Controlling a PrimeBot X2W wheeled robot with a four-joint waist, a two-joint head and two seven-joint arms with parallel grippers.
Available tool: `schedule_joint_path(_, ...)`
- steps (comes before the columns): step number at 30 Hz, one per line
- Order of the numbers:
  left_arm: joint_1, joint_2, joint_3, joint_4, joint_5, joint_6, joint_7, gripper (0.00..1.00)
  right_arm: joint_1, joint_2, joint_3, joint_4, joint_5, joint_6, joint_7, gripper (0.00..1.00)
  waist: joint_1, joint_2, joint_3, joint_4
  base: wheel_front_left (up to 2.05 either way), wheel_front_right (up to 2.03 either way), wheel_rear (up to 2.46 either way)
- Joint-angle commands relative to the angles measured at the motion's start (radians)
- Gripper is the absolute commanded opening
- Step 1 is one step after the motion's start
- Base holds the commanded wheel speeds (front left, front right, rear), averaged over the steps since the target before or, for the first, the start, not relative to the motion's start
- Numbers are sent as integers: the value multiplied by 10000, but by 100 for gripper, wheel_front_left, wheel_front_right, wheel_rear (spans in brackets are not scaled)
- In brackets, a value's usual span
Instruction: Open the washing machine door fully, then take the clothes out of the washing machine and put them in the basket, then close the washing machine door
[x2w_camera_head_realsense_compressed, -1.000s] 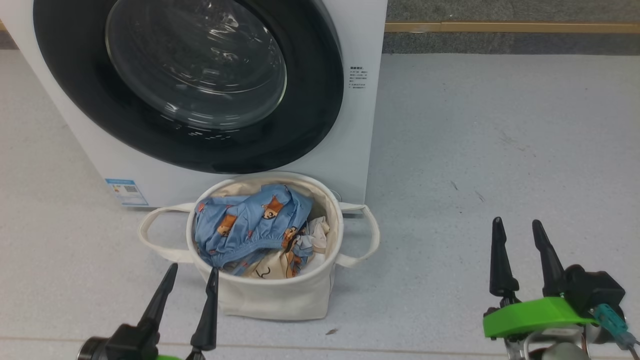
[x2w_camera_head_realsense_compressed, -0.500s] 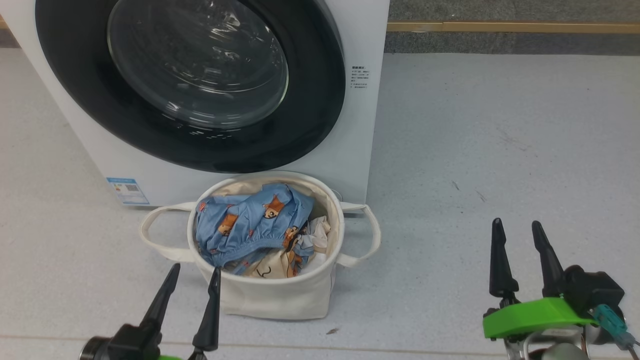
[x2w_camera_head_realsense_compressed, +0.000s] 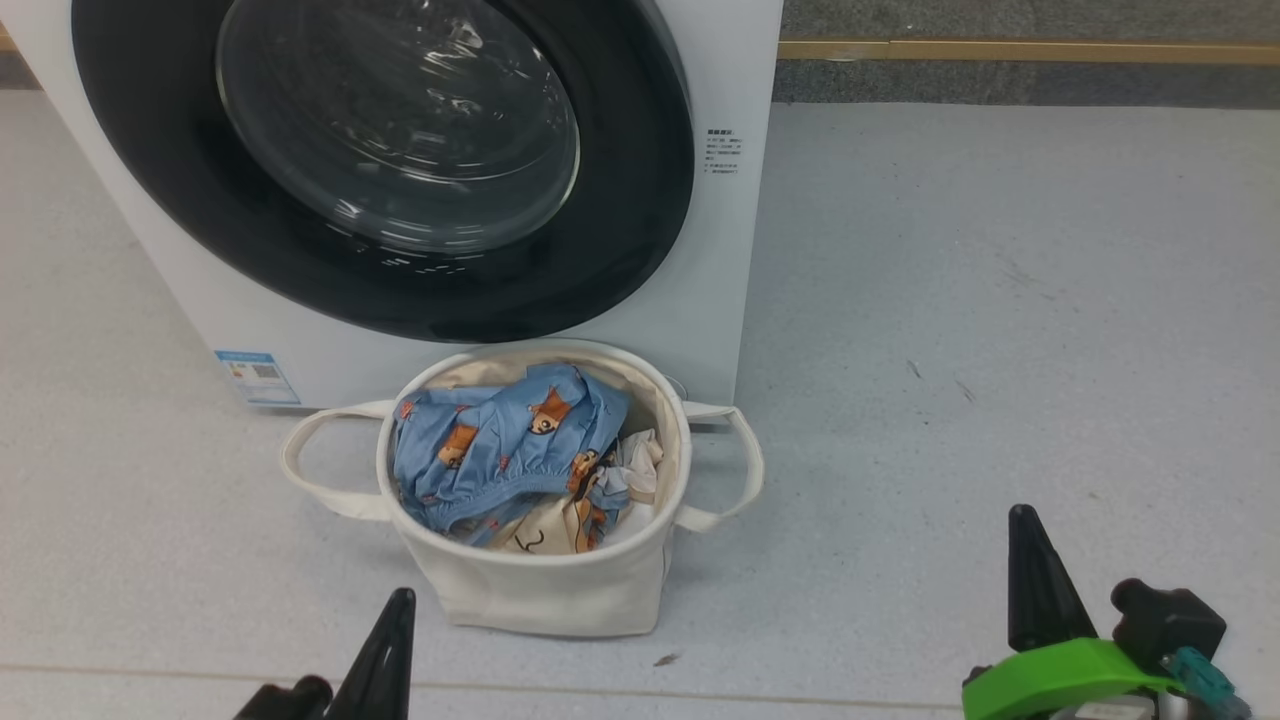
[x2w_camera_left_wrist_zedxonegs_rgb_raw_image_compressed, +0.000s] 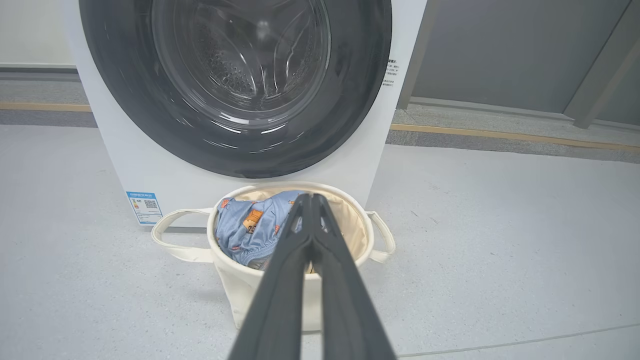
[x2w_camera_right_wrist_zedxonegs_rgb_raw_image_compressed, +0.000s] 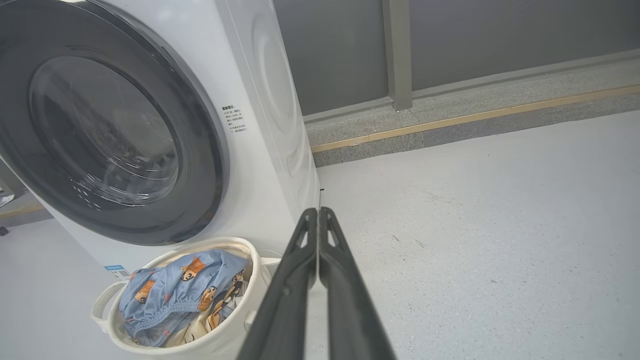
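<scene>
Although both claws sit low at the bottom edge of the head view, their state is plain: the left gripper (x2w_camera_head_realsense_compressed: 397, 612) has its two dark fingers (x2w_camera_left_wrist_zedxonegs_rgb_raw_image_compressed: 292, 260) pressed together on nothing, and the right gripper (x2w_camera_head_realsense_compressed: 1024, 535) is pressed together and empty too, well apart from the basket (x2w_camera_head_realsense_compressed: 545, 600) on the right part of the floor (x2w_camera_head_realsense_compressed: 950, 300). The basket stands upright on the floor just in front of the washing machine (x2w_camera_head_realsense_compressed: 725, 260), under the lower rim of the washing machine door (x2w_camera_head_realsense_compressed: 390, 160), which lies shut and flat against the front, its bulge facing the robot. The basket's mouth points up and its two looped handles (x2w_camera_head_realsense_compressed: 291, 462) stick out left and right, so its long axis runs along the machine's front. The clothes (x2w_camera_head_realsense_compressed: 500, 450) lie heaped inside, blue fabric at the left, cream at the right. A blue label (x2w_camera_head_realsense_compressed: 258, 376) marks the front's lower left corner. Through the glass bowl (x2w_camera_left_wrist_zedxonegs_rgb_raw_image_compressed: 240, 55) the left wrist view gives the perforated drum (x2w_camera_left_wrist_zedxonegs_rgb_raw_image_compressed: 227, 80), where the head view gives reflections; the right wrist view adds the machine's white side panel (x2w_camera_right_wrist_zedxonegs_rgb_raw_image_compressed: 280, 100) and a grey wall (x2w_camera_right_wrist_zedxonegs_rgb_raw_image_compressed: 500, 30).
</scene>
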Motion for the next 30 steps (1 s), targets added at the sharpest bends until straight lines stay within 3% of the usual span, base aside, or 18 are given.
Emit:
schedule_joint_path(1, -324, 7, 85, -322, -399, -3, 71, 0, -351, -38, -23, -337, 381, 0, 86, 0, 15, -1, -14, 27, 0, 0, 0)
schedule_joint_path(30, -609, 26, 465, -199, -3830, -19, 862, 0, -507, -198, -187, -164, 3590, 0, 754, 0, 0, -1, 0, 259, 0, 0, 0)
